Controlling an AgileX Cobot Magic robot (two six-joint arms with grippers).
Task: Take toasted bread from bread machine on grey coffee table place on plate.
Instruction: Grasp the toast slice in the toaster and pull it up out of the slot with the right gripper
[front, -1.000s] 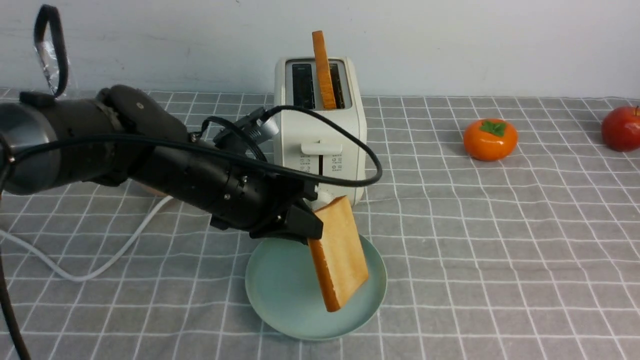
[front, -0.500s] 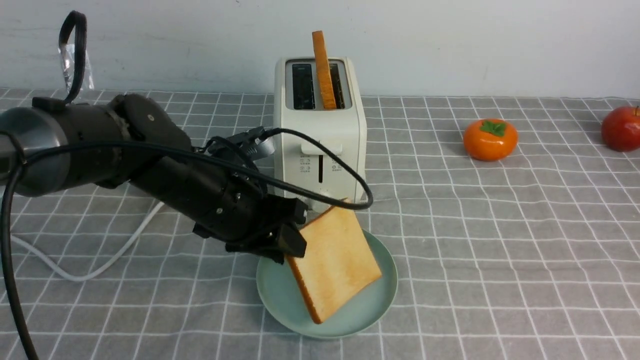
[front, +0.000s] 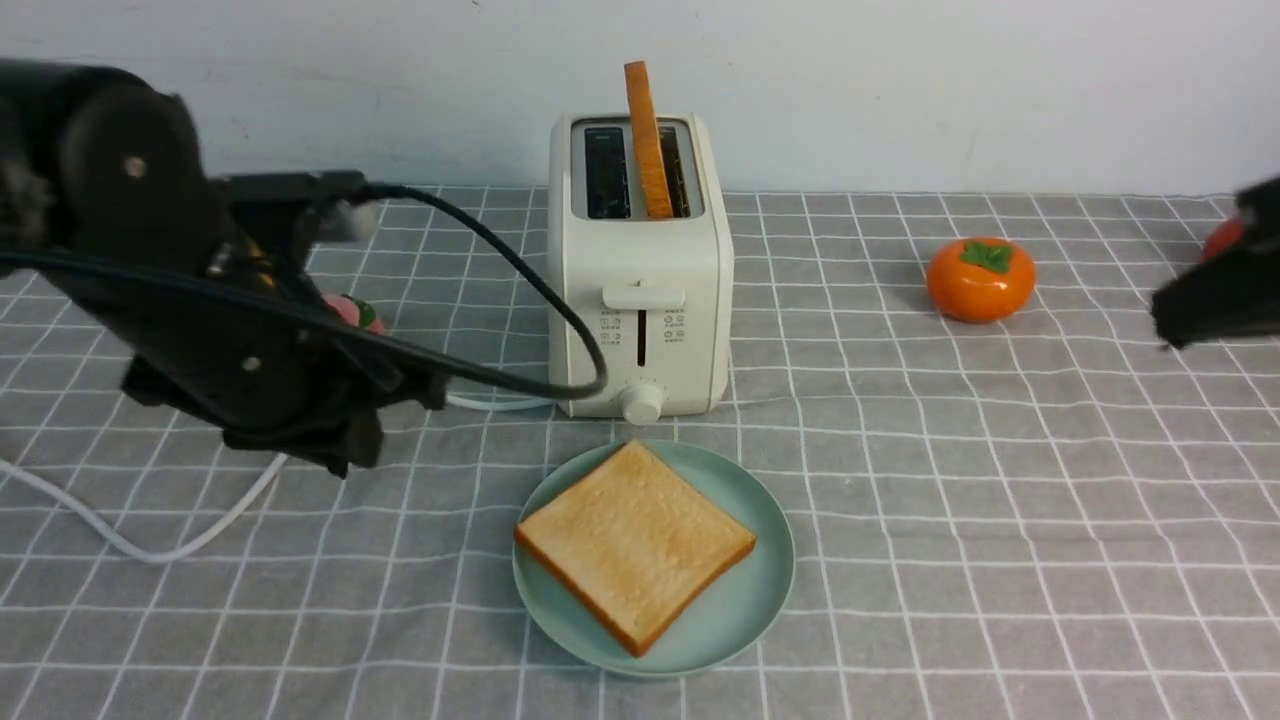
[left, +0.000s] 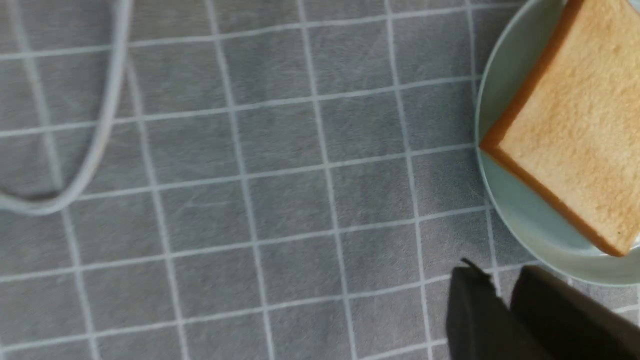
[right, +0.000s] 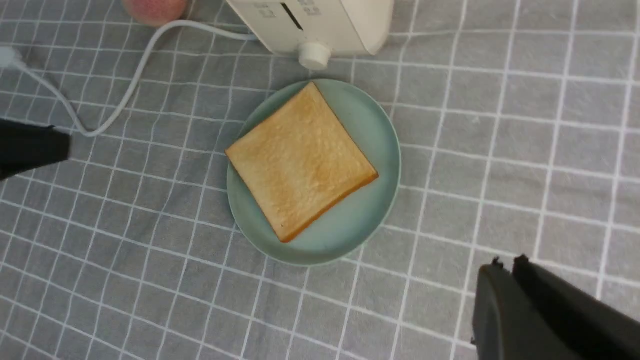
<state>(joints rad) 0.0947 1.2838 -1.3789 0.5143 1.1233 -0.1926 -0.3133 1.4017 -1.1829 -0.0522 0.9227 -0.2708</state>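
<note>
One slice of toasted bread (front: 635, 545) lies flat on the mint-green plate (front: 740, 610) in front of the bread machine (front: 640, 270). A second slice (front: 647, 140) stands upright in the toaster's right slot. My left gripper (front: 345, 455) hangs empty to the left of the plate, above the grey coffee table (front: 950, 450). In the left wrist view its fingertips (left: 502, 280) are almost together beside the plate rim (left: 520, 220) and toast (left: 575, 125). My right gripper (front: 1165, 320) shows at the far right, shut and empty. Its wrist view shows the gripper (right: 505, 262), toast (right: 300, 160) and plate (right: 350, 225).
The toaster's white cord (front: 180, 545) loops over the cloth at the left. A pink peach (front: 352, 312) sits behind my left arm. An orange persimmon (front: 980, 278) and a red apple (front: 1222, 240), partly hidden by my right gripper, sit at the back right.
My left gripper let go of the toast, which now lies flat on the plate. The left arm pulled back up and to the left. My right gripper came into view at the right edge.
</note>
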